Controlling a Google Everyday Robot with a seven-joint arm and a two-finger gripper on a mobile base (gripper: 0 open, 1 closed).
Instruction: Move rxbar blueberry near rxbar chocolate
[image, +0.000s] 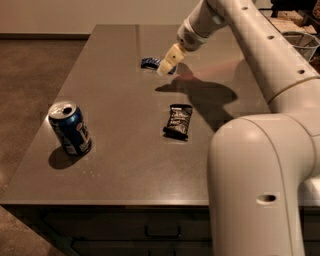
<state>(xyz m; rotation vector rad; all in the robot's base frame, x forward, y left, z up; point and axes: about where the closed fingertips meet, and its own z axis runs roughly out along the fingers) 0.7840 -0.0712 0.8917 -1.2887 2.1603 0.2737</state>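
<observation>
My hand (167, 62) seemingly over right tip of flat dark-blue rxbar blueberry wrapper (148, 63), far end of desk (115, 100); bar runs crosswise, leftward of hand in view. Hand spread: fully open. Flat black rxbar chocolate wrapper (178, 121) nearer camera, well apart.

We see a smooth, softly sheened table (115, 165), shiny metal can (70, 128), glossy black wrapper (178, 121), glossy blue wrapper (148, 63), matt plastic gripper (164, 69) just above it.
</observation>
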